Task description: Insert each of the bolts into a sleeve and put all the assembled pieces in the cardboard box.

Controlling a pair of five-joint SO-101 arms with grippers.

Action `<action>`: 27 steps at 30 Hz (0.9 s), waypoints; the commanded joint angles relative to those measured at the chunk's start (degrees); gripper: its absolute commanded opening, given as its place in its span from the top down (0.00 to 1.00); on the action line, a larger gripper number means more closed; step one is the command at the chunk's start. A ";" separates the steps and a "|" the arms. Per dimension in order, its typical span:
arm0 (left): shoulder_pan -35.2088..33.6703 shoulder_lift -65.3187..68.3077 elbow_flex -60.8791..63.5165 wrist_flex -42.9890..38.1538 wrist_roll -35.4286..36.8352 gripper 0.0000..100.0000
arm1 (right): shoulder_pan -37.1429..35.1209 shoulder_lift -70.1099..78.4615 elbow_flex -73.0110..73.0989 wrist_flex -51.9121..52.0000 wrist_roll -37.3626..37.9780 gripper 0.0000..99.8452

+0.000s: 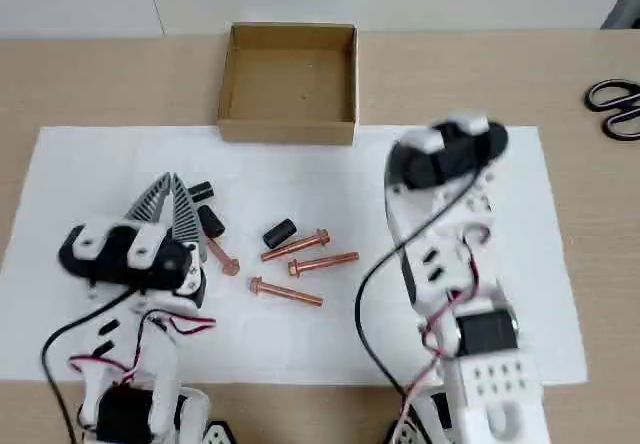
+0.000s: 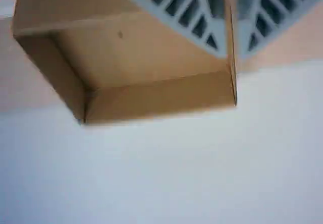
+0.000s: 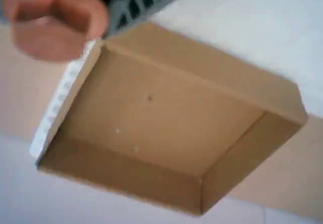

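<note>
The open cardboard box (image 1: 290,84) stands empty at the back centre, also seen as the box (image 2: 141,67) and the box (image 3: 166,133). Several copper bolts (image 1: 295,246) and black sleeves (image 1: 279,233) lie loose on the white sheet. My left gripper (image 1: 172,184) sits left of them, its grey fingers (image 2: 192,12) shut and empty, pointing at the box. My right gripper (image 1: 445,154) hovers just right of the box. In its wrist view a blurred copper bolt (image 3: 50,27) is held close to the camera beside a grey finger (image 3: 141,2).
A white paper sheet (image 1: 100,174) covers the middle of the wooden table. Black scissors (image 1: 615,107) lie at the far right edge. Cables trail from both arm bases at the front.
</note>
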 commanded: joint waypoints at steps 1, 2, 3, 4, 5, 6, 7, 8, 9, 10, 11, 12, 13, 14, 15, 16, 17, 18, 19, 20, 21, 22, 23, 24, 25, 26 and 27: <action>-0.26 -0.70 -0.22 -1.49 0.09 0.99 | -2.51 9.80 -7.74 -6.29 -0.53 1.00; -0.26 -0.70 -0.22 -1.49 0.09 0.99 | -3.65 12.35 -9.14 -6.29 -0.53 1.00; -0.26 -0.70 -0.22 -1.58 0.09 0.99 | -4.70 14.81 -10.73 -6.29 -0.53 1.00; -0.26 -0.70 -0.22 -1.58 0.09 0.99 | -5.49 17.10 -12.31 -6.29 -0.62 1.00; -0.26 -0.70 -0.22 -1.58 0.09 0.99 | -6.02 19.56 -14.07 -6.29 -0.62 1.00; -0.26 -0.70 -0.22 -1.58 0.09 0.99 | -6.29 22.02 -15.91 -6.29 -0.62 1.00; -0.26 -0.70 -0.22 -1.58 0.09 0.99 | -6.29 24.40 -17.93 -6.55 -0.62 1.00; -0.26 -0.70 -0.22 -1.58 0.09 0.99 | -6.29 26.95 -19.87 -7.69 -0.62 1.00; -0.26 -0.70 -0.22 -1.58 0.09 0.99 | -6.29 29.32 -21.54 -9.45 -0.62 1.00; -0.26 -0.70 -0.22 -1.58 0.09 0.99 | -6.29 31.78 -23.21 -11.47 -0.62 1.00; -0.26 -0.70 -0.22 -1.58 0.09 0.99 | -6.37 34.15 -24.97 -13.58 -0.53 1.00; -0.26 -0.70 -0.22 -1.58 0.09 0.99 | -6.55 36.79 -26.81 -15.69 -0.44 1.00; -0.26 -0.70 -0.22 -1.58 0.09 0.99 | -6.64 39.52 -28.84 -17.45 -0.44 1.00; -0.26 -0.70 -0.22 -1.58 0.09 0.99 | -6.99 42.51 -31.21 -18.42 -0.44 1.00; -0.26 -0.70 -0.22 -1.58 0.09 0.99 | -7.08 45.67 -33.76 -19.03 -0.44 1.00; -0.26 -0.70 -0.22 -1.58 0.09 0.99 | -7.25 48.92 -36.22 -19.56 -0.44 1.00; -0.26 -0.70 -0.22 -1.58 0.09 0.99 | -7.43 52.35 -38.86 -19.65 -0.53 1.00; -0.26 -0.70 -0.22 -1.58 0.09 0.99 | -7.52 55.78 -41.58 -19.65 -0.62 1.00; -0.26 -0.70 -0.22 -1.58 0.09 0.99 | -7.60 59.21 -44.48 -19.74 -0.70 1.00; -0.26 -0.70 -0.22 -1.58 0.09 0.99 | -7.87 62.81 -47.74 -19.74 -0.70 1.00; -0.26 -0.70 -0.22 -1.58 0.09 0.99 | -7.87 66.24 -51.43 -19.74 -0.70 1.00; -0.26 -0.70 -0.22 -1.58 0.09 0.99 | -7.87 69.85 -55.30 -19.74 -0.70 1.00; -0.26 -0.70 -0.22 -1.58 0.09 0.99 | -7.87 73.63 -59.25 -19.74 -0.70 1.00; -0.26 -0.70 -0.22 -1.58 0.09 0.99 | -7.87 77.23 -63.56 -19.74 -0.70 1.00; -0.26 -0.70 -0.22 -1.58 0.09 0.99 | -7.96 81.10 -67.87 -19.74 -0.70 1.00; -0.26 -0.70 -0.22 -1.58 0.09 0.99 | -8.04 85.05 -72.26 -19.74 -0.70 1.00; -0.26 -0.70 -0.22 -1.58 0.09 0.99 | -8.13 88.92 -76.66 -19.74 -0.70 1.00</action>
